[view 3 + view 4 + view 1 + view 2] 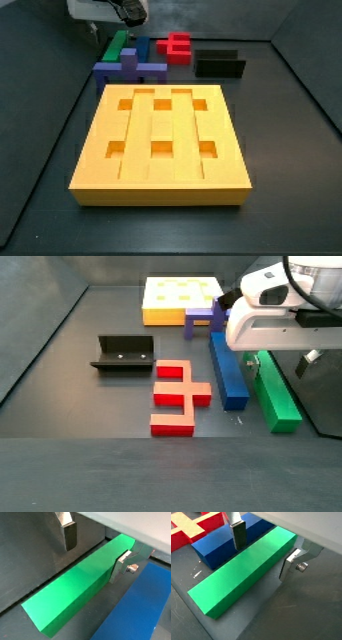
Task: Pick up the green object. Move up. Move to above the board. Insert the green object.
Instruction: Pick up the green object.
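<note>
The jaws (264, 549) of a Franka arm stand spread on either side of the green object (241, 574), one silver finger (236, 534) with its dark pad on the side toward the blue block (221, 544), the other finger (291, 562) well clear of the bar's opposite face. Neither pad appears pressed against the bar in both wrist views, so the pick looks not yet made. The green object lies flat on the dark floor, alongside the long blue block in a side view (230, 371). Beyond it sit the red block (174, 396) and the fixture (123, 353); farthest off lies the board (181, 301), its square holes empty. In the other side view the bar (115, 45) lies behind the board (160, 140), well apart from it, under the gripper (127, 15). The risk from here, as a judgement: the finger on the blue side has little room, and closing off-centre could nudge the neighbouring block or skew the bar. A grip away from the bar's middle might let the long piece tilt when lifted, spoiling its alignment over the board.
</note>
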Tool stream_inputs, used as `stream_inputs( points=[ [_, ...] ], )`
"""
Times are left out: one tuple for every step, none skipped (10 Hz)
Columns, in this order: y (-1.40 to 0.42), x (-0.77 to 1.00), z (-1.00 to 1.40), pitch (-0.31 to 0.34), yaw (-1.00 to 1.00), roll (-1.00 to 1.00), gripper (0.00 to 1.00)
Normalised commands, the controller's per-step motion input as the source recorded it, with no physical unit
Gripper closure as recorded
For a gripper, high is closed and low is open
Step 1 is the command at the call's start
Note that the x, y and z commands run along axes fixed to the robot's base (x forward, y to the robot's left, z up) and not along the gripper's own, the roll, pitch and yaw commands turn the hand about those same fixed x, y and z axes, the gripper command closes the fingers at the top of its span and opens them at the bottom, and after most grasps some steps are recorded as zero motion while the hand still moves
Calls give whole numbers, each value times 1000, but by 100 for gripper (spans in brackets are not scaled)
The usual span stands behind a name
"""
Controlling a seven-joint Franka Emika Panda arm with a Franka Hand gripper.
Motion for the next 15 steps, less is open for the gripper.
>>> stream_inputs(
  points=[
    [0,83,-226,0,0,0,0],
    [0,17,-223,0,0,0,0],
    [17,0,-186,-3,0,-13,0],
    [3,0,-106,-4,0,-16,0],
    [0,0,-46,-16,3,-13,0],
    [0,0,-89,-6,3,0,0],
    [0,0,-143,-21,3,0,0],
    [0,0,-123,-24,0,0,0],
    [0,0,-180,-39,0,-1,0],
    [0,0,-163,-46,0,-17,0],
    [0,0,0,0,0,0,0],
    [0,0,0,0,0,0,100],
    [0,0,0,0,0,0,100],
    [0,0,0,0,0,0,100],
    [0,0,0,0,0,0,100]
  ],
)
